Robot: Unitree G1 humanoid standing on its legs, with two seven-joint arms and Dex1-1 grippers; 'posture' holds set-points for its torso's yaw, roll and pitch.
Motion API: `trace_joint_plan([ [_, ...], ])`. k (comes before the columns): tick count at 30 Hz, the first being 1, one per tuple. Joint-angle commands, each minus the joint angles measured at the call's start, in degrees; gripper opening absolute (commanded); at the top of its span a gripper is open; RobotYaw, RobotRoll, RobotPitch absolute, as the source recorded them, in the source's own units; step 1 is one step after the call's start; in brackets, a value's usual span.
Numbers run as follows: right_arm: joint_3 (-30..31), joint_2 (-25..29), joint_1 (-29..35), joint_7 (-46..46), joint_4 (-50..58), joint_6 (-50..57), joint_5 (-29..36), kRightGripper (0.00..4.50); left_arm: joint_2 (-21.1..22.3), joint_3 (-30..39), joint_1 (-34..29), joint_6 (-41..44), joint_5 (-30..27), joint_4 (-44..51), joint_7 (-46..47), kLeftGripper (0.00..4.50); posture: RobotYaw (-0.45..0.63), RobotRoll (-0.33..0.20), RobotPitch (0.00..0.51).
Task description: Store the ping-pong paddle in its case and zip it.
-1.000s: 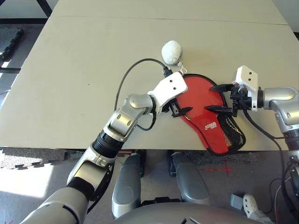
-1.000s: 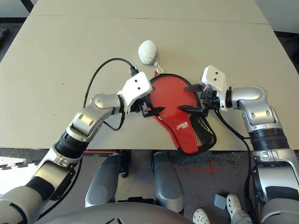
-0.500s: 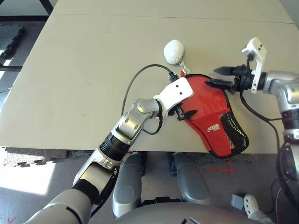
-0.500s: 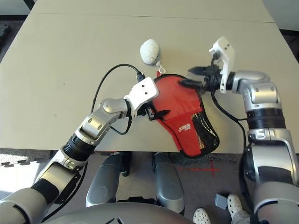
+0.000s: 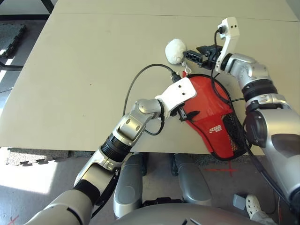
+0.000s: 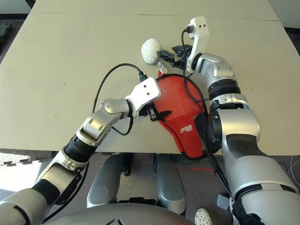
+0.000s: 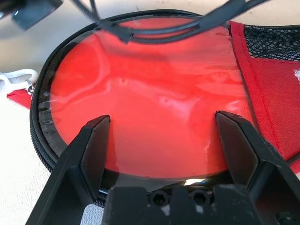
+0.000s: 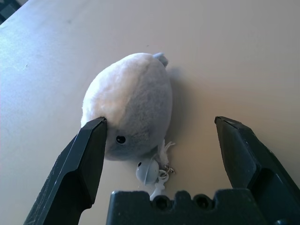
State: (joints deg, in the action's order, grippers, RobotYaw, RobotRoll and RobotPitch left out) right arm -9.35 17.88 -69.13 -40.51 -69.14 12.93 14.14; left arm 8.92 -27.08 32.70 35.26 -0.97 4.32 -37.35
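**Paddle seated in case; zipper not yet drawn**

The paddle [image 7: 150, 108] lies inside the red case [image 5: 213, 119] on the table [image 5: 84, 70], near the front edge. Its red face shows through the clear plastic window of the round end, ringed by the black zipper edge. Handle end is covered by the case's mesh pocket side.

Left gripper [image 5: 186, 114]: fingers spread, resting over the round end of the case, holding nothing. Left wrist view has the paddle face between the two open fingers.

Right gripper [image 5: 193, 56]: fingers spread, beside the white plush charm [image 5: 174, 50], which lies on the table just beyond the case. In the right wrist view the charm sits between the fingers, against one of them; no pinch yet.

Judgement: insertion looks done; zipping is the step in hand. Next: close the right gripper on the charm or its ring, left gripper steadying the case, then pull along the zipper track around the rim.
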Motion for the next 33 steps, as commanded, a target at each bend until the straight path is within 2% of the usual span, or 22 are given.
trace_joint_plan([
  [1,-1.5,-1.7,-0.8,0.8,-2.9,-1.1,-0.2,4.50,0.8,-3.3,-3.3,4.2,1.0,-2.1,-0.1,4.48,0.06,0.000,0.321],
  [10,-3.0,-5.0,-2.4,-5.1,-3.3,-3.0,0.1,4.50,1.4,-3.1,-4.2,6.0,1.3,-0.4,0.8,4.48,0.11,0.000,0.324],
  [19,-2.1,-7.4,-3.0,-2.6,-4.6,-4.9,-3.0,4.50,1.0,-3.3,-4.2,6.5,1.1,-0.4,1.5,4.48,0.12,0.000,0.313],
  [22,-1.7,-7.7,-3.1,0.3,-5.1,-5.2,-4.6,3.88,0.8,-3.1,-3.7,6.5,1.1,-0.8,1.5,4.50,0.13,0.000,0.312],
  [31,-3.0,-4.6,-2.8,5.2,-5.1,-6.9,-5.4,0.82,0.5,-4.2,-3.6,6.5,0.9,-1.1,0.8,4.50,0.10,0.000,0.309],
  [33,-3.1,-3.2,-2.6,6.0,-5.0,-7.5,-5.5,0.52,0.4,-4.6,-3.3,6.4,0.8,-1.5,0.4,4.50,0.09,0.000,0.309],
])
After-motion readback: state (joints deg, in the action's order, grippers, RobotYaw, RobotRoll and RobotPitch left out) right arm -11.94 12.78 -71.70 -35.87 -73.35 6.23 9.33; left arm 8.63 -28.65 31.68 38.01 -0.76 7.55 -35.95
